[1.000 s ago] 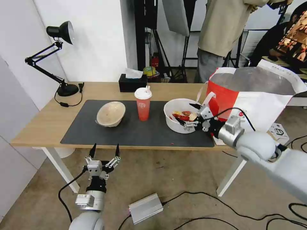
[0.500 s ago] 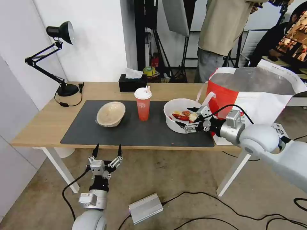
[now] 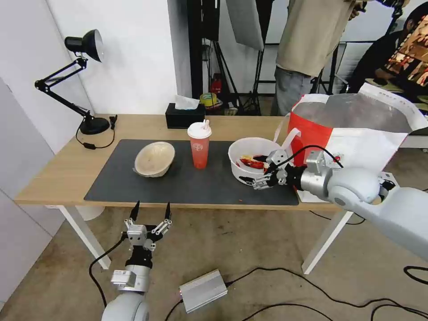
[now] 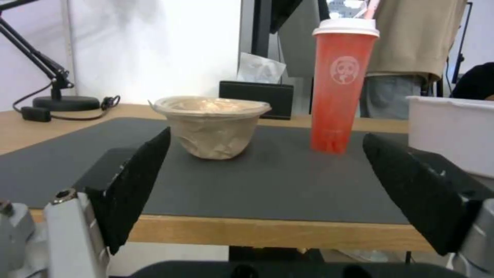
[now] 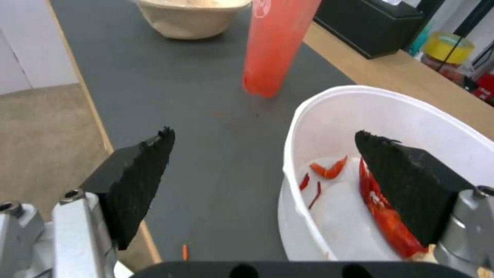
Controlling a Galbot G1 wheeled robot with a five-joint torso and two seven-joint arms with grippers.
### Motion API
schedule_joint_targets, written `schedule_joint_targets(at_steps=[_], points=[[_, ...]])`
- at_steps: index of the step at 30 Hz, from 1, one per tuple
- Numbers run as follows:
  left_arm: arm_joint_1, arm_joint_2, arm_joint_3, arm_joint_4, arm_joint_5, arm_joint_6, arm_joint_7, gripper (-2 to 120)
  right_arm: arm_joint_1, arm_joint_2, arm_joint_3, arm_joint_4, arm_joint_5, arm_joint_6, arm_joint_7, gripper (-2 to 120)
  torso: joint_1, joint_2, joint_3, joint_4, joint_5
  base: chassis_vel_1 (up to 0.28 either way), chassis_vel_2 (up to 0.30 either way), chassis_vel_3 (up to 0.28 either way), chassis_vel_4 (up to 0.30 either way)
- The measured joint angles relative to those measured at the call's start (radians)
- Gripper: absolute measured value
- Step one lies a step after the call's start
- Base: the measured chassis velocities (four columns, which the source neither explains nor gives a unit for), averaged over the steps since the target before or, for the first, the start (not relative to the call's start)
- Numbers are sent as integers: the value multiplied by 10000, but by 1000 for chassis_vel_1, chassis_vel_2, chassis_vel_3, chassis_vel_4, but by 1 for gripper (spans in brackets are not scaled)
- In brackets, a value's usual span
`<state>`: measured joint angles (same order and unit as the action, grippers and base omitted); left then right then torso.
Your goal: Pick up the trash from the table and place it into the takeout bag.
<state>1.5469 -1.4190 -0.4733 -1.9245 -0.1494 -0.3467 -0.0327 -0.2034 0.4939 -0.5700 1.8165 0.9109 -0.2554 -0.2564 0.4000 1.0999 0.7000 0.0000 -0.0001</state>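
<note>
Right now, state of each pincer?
Left pincer: open, empty, in front of the table edge.
Right pincer: open, straddling the white bowl rim, not yet closed.

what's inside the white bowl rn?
Red food scraps lie on the floor of the white bowl. One right gripper finger reaches inside, covering part of the floor.

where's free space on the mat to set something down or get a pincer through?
Bare mat left of the beige bowl, and the front strip along the table edge. Narrower gaps flank the red cup. Crowded at the right: the right pincer straddles the white bowl rim beside the takeout bag.
</note>
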Motion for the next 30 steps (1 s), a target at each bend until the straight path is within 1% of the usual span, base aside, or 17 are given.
schedule_joint_targets(at_steps=[6, 10, 22, 30], points=[[-45, -10, -22, 88, -61, -32, 3, 100, 764, 339, -671, -445, 34, -12, -16, 92, -1, -1, 0, 1, 0, 0, 0, 0, 0], [-81, -21, -23, 124, -97, -37, 9, 100, 978, 418, -880, -641, 30, -13, -55, 92, 0, 0, 0, 1, 0, 0, 0, 0, 0], [-168, -39, 42, 251, -134, -50, 53, 100, 1174, 537, -1054, -1095, -33, -4, -190, 92, -1, 0, -1, -1, 1, 0, 0, 0, 0], [-201, 8, 47, 317, -140, -70, 62, 100, 1244, 753, -1179, -1383, -23, -5, -276, 92, 0, 2, -1, 0, 1, 0, 0, 0, 0]])
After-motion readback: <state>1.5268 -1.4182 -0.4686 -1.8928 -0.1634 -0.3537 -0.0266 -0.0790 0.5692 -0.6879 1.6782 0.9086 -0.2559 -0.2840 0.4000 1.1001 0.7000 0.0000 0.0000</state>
